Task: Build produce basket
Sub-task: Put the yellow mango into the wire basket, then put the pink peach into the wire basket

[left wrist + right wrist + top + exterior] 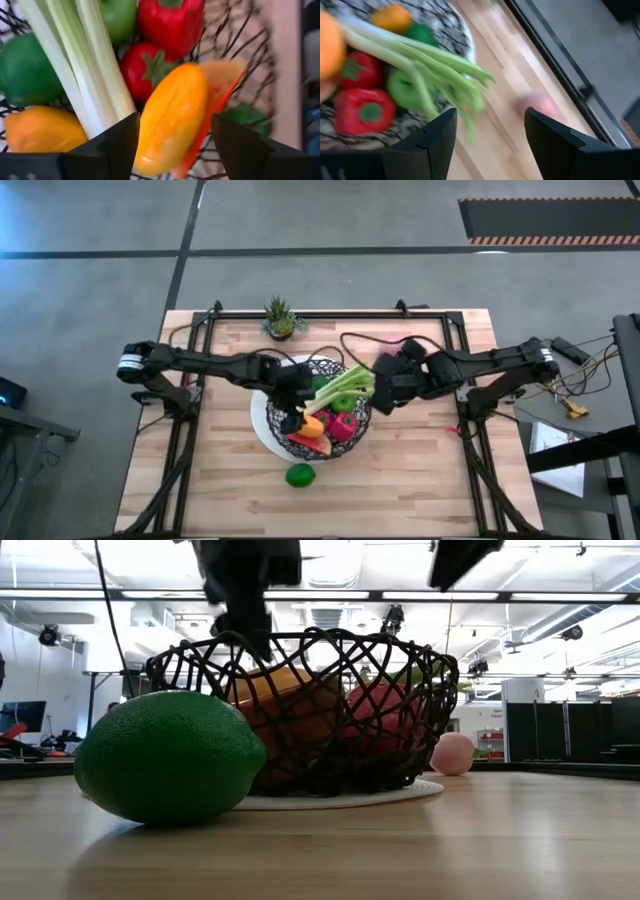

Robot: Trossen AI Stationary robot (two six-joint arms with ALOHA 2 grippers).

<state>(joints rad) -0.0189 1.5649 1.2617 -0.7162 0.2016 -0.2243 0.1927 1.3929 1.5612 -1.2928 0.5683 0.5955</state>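
The black wire basket [262, 425] on its white plate stands mid-table and holds the celery stalk [345, 385], a red pepper [170, 22], a red tomato-like piece [142, 67], green pieces and a yellow-orange piece [42, 130]. My left gripper [292, 402] is at an orange piece over the basket, fingers pointing down. My right gripper [380, 392] is open and empty above the table at the basket's right rim, by the celery's leafy end [470, 80]. A green lime [300, 475] rests on the table near the front edge. A pink peach [537, 105] rests on the table to the right of the basket. My left gripper's fingers [117, 142] are at the orange piece's lower end [150, 150], coming from above. The piece lies among the other produce in the basket. I cannot tell whether either finger touches it.
A small spiky potted plant [280, 320] stands at the table's far edge. A cable [365, 340] runs over the far part of the table. Bare wood lies left and right of the lime along the front edge [420, 480].
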